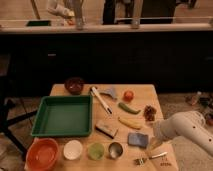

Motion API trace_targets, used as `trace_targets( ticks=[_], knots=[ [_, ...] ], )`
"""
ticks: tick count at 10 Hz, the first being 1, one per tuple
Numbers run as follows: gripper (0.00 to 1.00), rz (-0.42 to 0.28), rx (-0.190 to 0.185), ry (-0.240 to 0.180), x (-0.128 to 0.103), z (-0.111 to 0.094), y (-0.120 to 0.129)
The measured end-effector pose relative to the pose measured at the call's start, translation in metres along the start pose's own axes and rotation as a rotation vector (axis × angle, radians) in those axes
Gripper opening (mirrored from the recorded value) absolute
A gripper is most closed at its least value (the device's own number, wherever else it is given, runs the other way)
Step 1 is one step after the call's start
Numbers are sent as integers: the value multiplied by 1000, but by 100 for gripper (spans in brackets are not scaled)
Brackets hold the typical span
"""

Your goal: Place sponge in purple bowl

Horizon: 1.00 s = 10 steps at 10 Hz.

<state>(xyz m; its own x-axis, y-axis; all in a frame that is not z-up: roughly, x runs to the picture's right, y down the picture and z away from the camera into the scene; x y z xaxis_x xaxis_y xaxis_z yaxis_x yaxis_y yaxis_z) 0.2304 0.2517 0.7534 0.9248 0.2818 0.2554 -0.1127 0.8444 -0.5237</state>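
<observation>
Hovering at the near right part of the table [146, 91], the gripper [154, 134] sits just right of the sponge [137, 140], fingers apart, nothing held. Sponge lies flat near the front edge, right of centre.

Risks, judged:
- Fingers could come down on one edge of the soft pad and push it toward the fork [150, 158] or off the front edge.
- A weak pinch on a thin pad could slip during the lift.
- The purple bowl [75, 85] is at the far left corner, well apart from the sponge. A low diagonal carry could clip the banana [130, 123], the brown block [106, 129] or the white brush [101, 100].
- The bowl is small, so the pad may catch on the rim or tip it.

Containers:
- purple bowl: looks empty.
- green tray [62, 116], left side: empty.
- orange bowl [42, 153], near left corner: empty.
- white bowl [73, 149]: empty.
- green cup [95, 150] and metal cup [115, 149], front edge: contents not clear.
</observation>
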Motion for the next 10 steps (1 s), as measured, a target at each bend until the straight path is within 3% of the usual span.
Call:
trace_targets(
  ticks=[3,10],
  knots=[
    [80,-29,-54,-22,-1,12,7],
    [80,-34,-84,-29,3,30,19]
  ],
)
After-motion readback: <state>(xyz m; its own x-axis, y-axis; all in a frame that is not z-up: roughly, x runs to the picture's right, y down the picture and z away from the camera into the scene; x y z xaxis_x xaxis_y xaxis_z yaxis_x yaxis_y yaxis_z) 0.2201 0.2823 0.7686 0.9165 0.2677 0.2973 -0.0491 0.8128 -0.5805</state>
